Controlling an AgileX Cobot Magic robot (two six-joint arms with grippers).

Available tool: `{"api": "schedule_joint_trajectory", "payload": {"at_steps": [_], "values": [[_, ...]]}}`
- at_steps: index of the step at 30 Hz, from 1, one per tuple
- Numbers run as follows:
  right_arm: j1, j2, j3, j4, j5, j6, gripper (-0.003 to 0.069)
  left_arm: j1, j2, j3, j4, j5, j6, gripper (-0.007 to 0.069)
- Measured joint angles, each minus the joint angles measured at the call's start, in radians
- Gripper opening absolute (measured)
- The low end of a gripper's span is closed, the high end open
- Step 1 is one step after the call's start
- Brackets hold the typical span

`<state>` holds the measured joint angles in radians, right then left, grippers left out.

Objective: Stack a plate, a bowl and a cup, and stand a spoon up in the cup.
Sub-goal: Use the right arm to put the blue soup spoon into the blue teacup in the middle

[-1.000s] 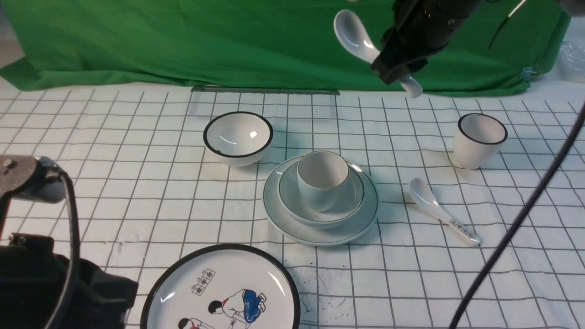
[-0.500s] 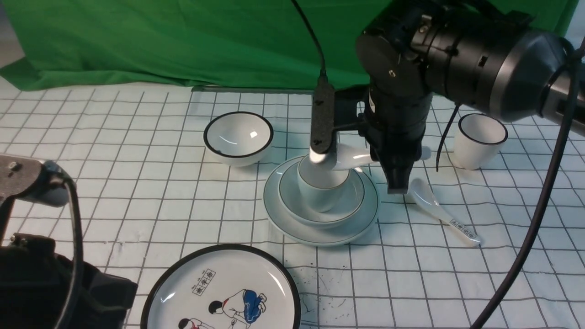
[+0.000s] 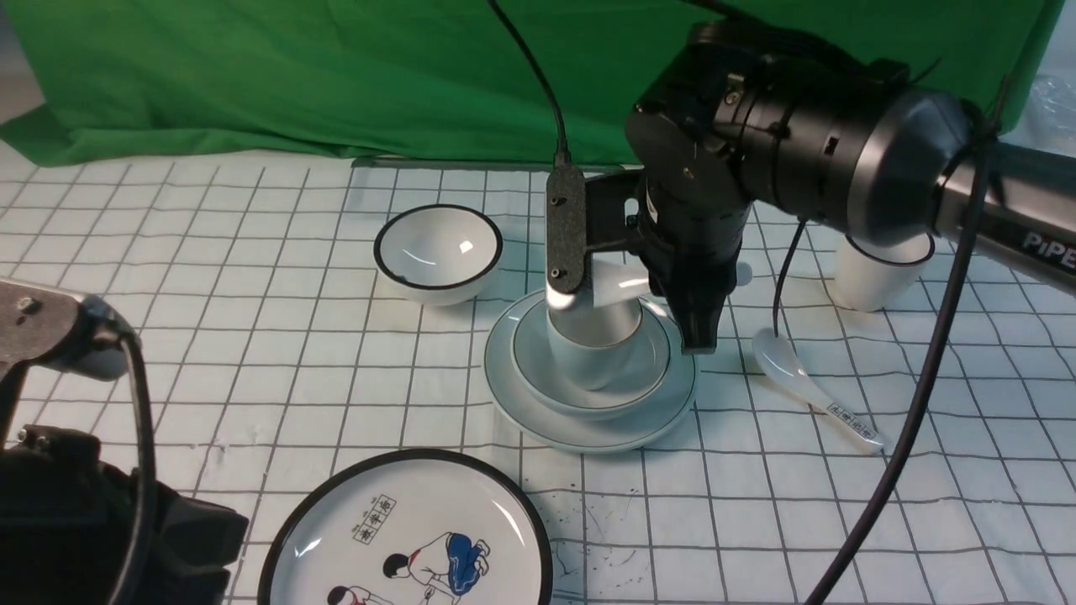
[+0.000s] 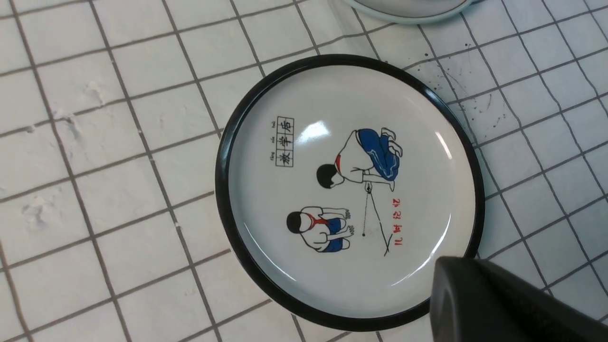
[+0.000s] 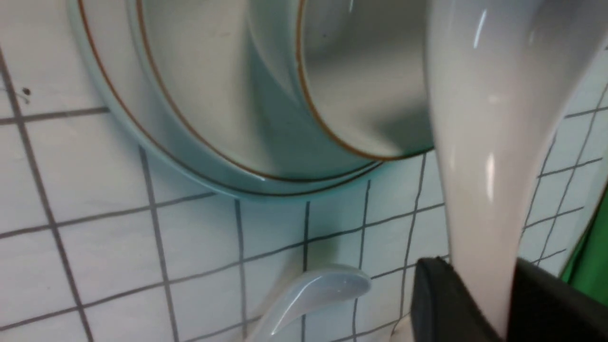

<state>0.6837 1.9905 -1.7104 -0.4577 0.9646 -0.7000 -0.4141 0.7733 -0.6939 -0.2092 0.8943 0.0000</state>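
Nearest me, the left tool (image 4: 479, 294) hangs clenched and empty above the cartoon plate (image 4: 346, 190), out of the job. Past it, the right tool (image 3: 698, 323) grasps the plain spoon (image 3: 620, 290) by its handle, and the scoop reaches out from the tool over the mouth of the cup (image 3: 593, 349). The cup sits in the bowl (image 3: 538, 370) and the bowl on the plate (image 3: 588, 435), all just below the tool.

To my eye the spoon lies too level. It wants tipping scoop-down, then lowering slowly until the handle leans on the rim, and only then letting go. Glazed ceramic slides, so a nudge could shift the cup.

The printed spoon (image 3: 811, 391) lies just beside the tool's tip. The black-rimmed bowl (image 3: 437, 252) and taller cup (image 3: 866, 286) stand beyond.
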Motion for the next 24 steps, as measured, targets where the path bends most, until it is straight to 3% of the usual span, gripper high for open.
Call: {"api": "schedule_joint_trajectory", "payload": {"at_steps": [9,24], "values": [[0.000,0.010,0.000,-0.011,0.008,0.000,0.0168,0.000,0.000,0.000,0.000,-0.002,0.028,0.0000],[0.000,0.010,0.000,-0.032,-0.023,0.000,0.0228,0.000,0.000,0.000,0.022,-0.011,0.049,0.0000]]}}
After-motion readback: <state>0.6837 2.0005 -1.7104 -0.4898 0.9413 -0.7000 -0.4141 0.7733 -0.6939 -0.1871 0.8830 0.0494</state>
